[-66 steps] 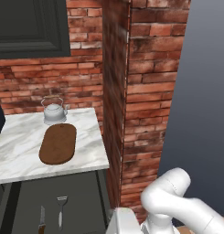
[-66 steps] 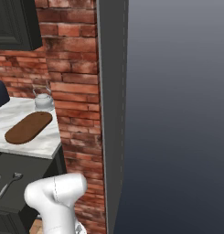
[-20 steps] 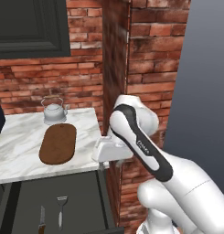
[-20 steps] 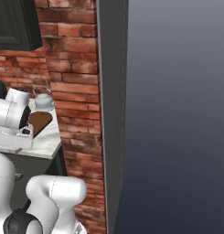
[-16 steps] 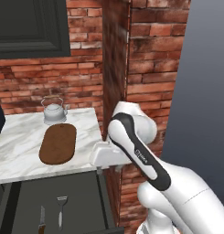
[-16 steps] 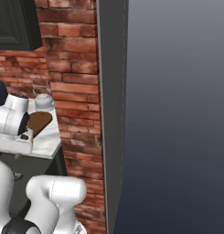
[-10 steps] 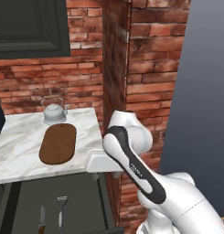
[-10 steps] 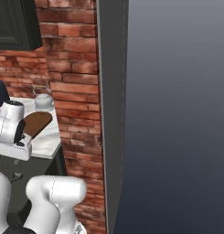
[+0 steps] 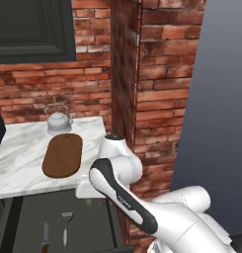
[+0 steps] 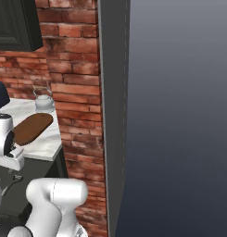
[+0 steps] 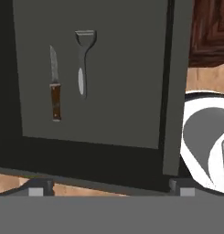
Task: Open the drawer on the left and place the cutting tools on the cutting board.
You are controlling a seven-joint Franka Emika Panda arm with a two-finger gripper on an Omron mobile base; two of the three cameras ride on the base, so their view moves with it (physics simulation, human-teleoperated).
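Charcoal-black shallow drawer [image 11: 90, 73] is standing pulled out below the white marble countertop [image 9: 19, 158], its dark grey floor lying bare to the hand view. Two slim tools are lying side by side, apart, on that floor: a brown-handled knife with a thin blade [image 11: 54, 84] and a small silver-grey peeler with a forked head [image 11: 82, 61]. In the left base view the same pair is showing at the bottom edge, where the knife is cut off by the frame; the drawer's front and handle are falling outside that picture. In the right base view the robot's own body is hiding most of the drawer.

The flat oval dark-brown wooden board [image 9: 63, 155] is resting on the countertop with nothing on it, a small silver kettle [image 9: 59, 121] standing just behind its far end.

The two-finger gripper [image 11: 109, 186] is hovering above the drawer's near side, its dark finger tips set wide apart and touching nothing; only their very ends are showing.
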